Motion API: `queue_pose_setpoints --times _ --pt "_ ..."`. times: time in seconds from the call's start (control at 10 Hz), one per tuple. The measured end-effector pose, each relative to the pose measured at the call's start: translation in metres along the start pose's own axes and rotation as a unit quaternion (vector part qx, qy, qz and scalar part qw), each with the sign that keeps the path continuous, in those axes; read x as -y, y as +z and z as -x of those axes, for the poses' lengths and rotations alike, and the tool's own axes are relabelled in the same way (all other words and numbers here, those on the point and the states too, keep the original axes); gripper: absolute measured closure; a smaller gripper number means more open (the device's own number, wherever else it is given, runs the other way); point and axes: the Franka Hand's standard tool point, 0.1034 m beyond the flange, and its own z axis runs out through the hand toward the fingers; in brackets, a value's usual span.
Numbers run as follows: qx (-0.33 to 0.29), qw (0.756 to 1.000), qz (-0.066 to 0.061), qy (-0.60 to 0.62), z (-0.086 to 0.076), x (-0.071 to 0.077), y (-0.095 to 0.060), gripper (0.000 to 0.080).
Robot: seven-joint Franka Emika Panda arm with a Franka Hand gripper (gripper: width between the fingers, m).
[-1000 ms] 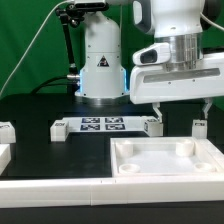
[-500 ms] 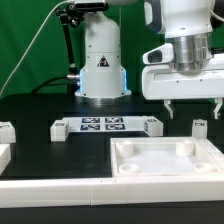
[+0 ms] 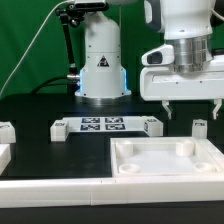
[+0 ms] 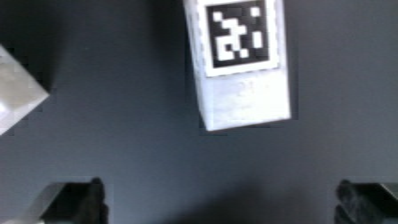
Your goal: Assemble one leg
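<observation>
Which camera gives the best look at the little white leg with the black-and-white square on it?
The wrist view: the leg lies large and close, its tag plain. The exterior view seems to show it only as a tiny white block at its right, tag unreadable.

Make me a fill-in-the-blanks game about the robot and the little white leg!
1. The pincer is ___ and holds nothing.
2. The leg lies on a table that is ___ in colour.
3. The big tray-like piece is ___ in colour.
Missing words: open; black; white.
</observation>
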Motion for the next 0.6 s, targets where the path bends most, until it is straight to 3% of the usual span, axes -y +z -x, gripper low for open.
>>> queue_pose_setpoints --times 0.2,0.6 --pt "0.056 0.998 0.010 -0.005 0.001 0.003 0.003 0.0151" --pt "0.260 0.965 0.043 0.002 0.010 -0.002 0.008 0.0151"
